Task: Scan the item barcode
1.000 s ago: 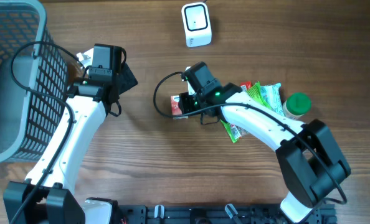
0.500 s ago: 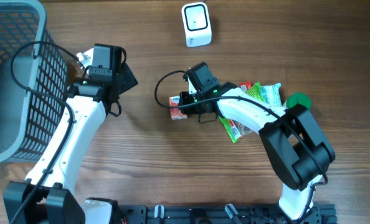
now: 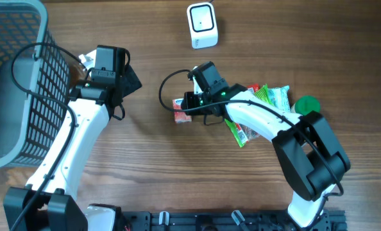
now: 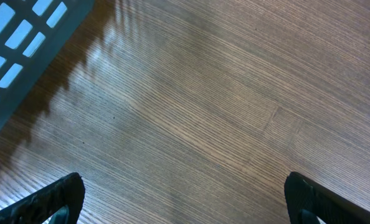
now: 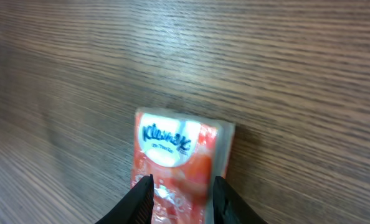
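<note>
CHECKOUT IN PROGRESS: The right gripper point(image 5: 181, 198) stands part open just over a Kleenex tissue pack point(image 5: 180, 146), its fingertips above the red-and-white wrapper, near the centre of the wooden table point(image 3: 145, 173). The pack is still resting on the wood. The branded face is turned up to the wrist camera, and no barcode shows on it.

The white barcode scanner point(image 3: 201, 24) sits at the table's 12 o'clock edge, at about 1 o'clock from the pack and well apart from it. At the pack's 3 o'clock, partly under the right forearm, lie a heap of green and red snack packets point(image 3: 270, 97) and a green-capped bottle point(image 3: 306, 104). A grey wire basket point(image 3: 24, 77) fills the 9 to 10 o'clock corner.

The left gripper point(image 4: 185, 198) hangs beside the basket with its jaws spread as wide as they go, and only bare wood shows between them.

The step in hand looks to be the pick-up, with the pack not yet gripped. The next move would call for gripping it, carrying it toward 12 o'clock and turning it so the coded side, probably the underside, faces the scanner's window. The soft wrapper may slip or buckle in a light pinch.
</note>
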{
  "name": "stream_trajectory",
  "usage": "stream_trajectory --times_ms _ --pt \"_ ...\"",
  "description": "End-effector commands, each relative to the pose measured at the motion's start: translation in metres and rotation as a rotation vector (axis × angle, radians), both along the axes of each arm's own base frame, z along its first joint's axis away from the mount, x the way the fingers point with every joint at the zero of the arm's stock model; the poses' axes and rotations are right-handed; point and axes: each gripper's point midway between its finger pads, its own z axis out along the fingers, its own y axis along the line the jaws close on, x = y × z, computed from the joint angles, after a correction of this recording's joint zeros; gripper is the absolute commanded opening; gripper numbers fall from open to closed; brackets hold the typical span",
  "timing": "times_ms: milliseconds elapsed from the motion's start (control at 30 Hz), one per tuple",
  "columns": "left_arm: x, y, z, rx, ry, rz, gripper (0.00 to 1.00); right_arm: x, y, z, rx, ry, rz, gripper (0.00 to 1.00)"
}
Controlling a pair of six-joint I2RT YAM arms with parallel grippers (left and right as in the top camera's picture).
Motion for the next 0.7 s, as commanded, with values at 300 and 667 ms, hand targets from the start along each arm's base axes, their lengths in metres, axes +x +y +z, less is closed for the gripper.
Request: stream_trajectory --times_ms 300,667 --pt "-0.001 0.001 -0.001 0.0 0.004 0.002 1.0 -0.006 -0.009 -0.012 -0.03 -0.009 -0.005 0.29" --pt "-0.001 0.001 -0.001 0.0 0.004 0.002 1.0 -0.009 -0.01 -0.013 -0.011 -0.013 -0.007 0.04"
